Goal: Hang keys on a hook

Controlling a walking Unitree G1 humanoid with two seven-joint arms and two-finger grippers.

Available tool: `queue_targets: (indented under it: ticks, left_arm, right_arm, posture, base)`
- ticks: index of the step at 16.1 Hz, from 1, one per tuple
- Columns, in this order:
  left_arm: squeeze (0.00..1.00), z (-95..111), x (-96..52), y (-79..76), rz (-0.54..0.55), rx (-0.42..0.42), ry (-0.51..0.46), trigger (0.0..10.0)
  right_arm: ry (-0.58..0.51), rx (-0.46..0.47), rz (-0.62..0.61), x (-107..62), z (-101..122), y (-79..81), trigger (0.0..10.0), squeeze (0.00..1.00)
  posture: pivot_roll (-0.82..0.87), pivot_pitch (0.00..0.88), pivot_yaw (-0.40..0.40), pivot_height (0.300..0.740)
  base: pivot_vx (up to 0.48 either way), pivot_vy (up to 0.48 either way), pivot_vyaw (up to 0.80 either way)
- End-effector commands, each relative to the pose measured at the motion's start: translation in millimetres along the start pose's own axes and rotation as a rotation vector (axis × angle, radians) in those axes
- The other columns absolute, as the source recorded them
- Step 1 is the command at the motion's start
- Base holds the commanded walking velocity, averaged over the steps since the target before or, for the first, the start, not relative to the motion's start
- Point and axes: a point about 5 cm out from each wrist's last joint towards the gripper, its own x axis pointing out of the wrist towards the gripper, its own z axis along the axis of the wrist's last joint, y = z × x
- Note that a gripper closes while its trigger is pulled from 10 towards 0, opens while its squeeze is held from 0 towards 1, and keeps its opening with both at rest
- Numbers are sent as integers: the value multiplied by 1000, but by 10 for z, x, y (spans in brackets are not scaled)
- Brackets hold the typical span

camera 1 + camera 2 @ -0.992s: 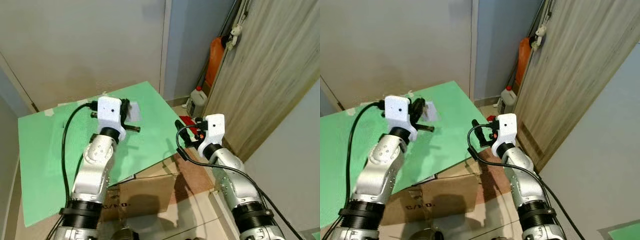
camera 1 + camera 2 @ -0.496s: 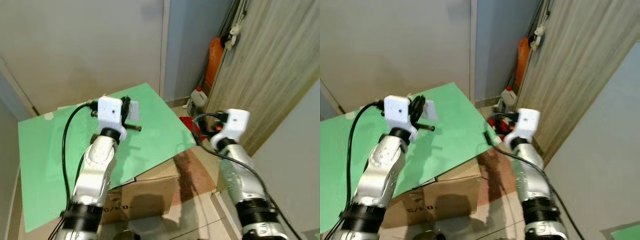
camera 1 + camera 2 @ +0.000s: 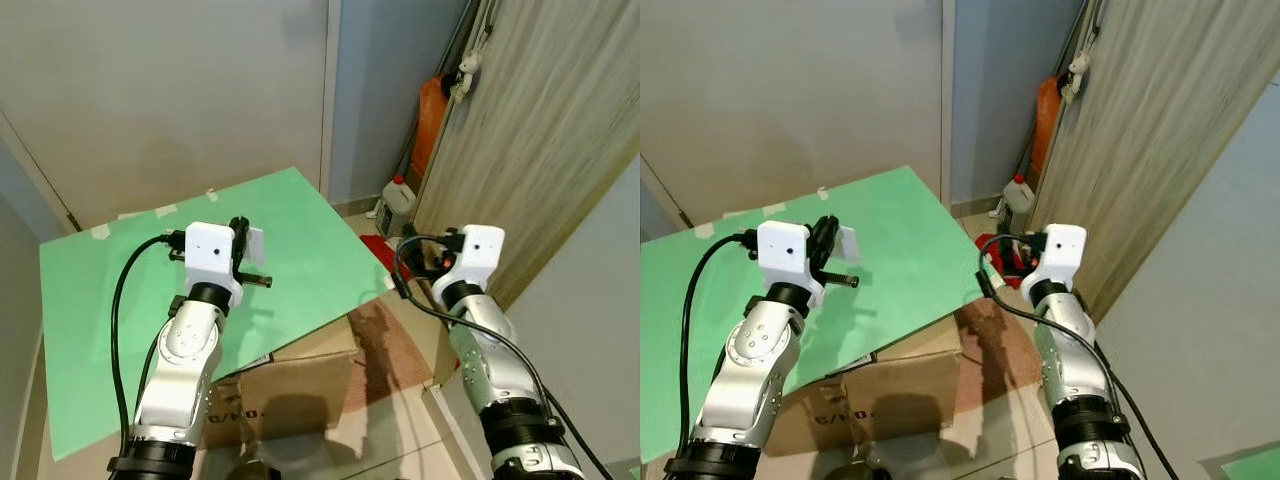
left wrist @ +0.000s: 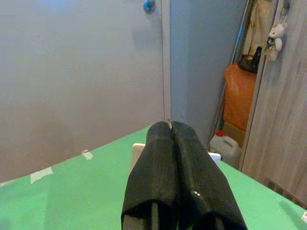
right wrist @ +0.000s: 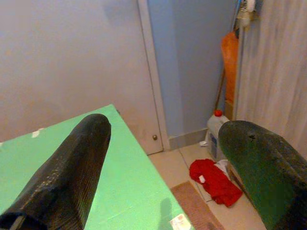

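**Both arms raised over green board — keys hard to make out**

Left gripper is closed tight, fingers pressed together, above the green board; a thin bit of metal peeks out at the tips, too small to tell if it is the keys. A small white card sits just past it. Right gripper is wide open, holding nothing, off the board's corner. Beyond — a red cloth, a white jug, an orange bag and a small white toy hanging on the wooden door. A cardboard box lies under the board.
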Motion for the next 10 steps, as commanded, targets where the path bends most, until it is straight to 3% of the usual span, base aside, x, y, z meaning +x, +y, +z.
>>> queue_targets:
  ticks: [1, 8, 10]
  left_arm:
    - [0, 43, 38, -10, -1, 10, -23, 0]
    - [0, 23, 100, 2, 9, 9, -17, 0]
    - [0, 16, 123, -5, 6, 12, -14, 0]
  right_arm:
    - [13, -1, 14, -10, -35, 25, 10000, 0]
    - [41, 4, 36, -51, -106, 70, 10000, 0]
    - [47, 0, 42, -57, -117, 81, 10000, 0]
  posture:
    - [53, 0, 7, 740]
    - [36, 0, 10, 740]
    - [32, 0, 13, 740]
  base:
    - [0, 0, 0]
    - [0, 0, 0]
    - [-259, 0, 0]
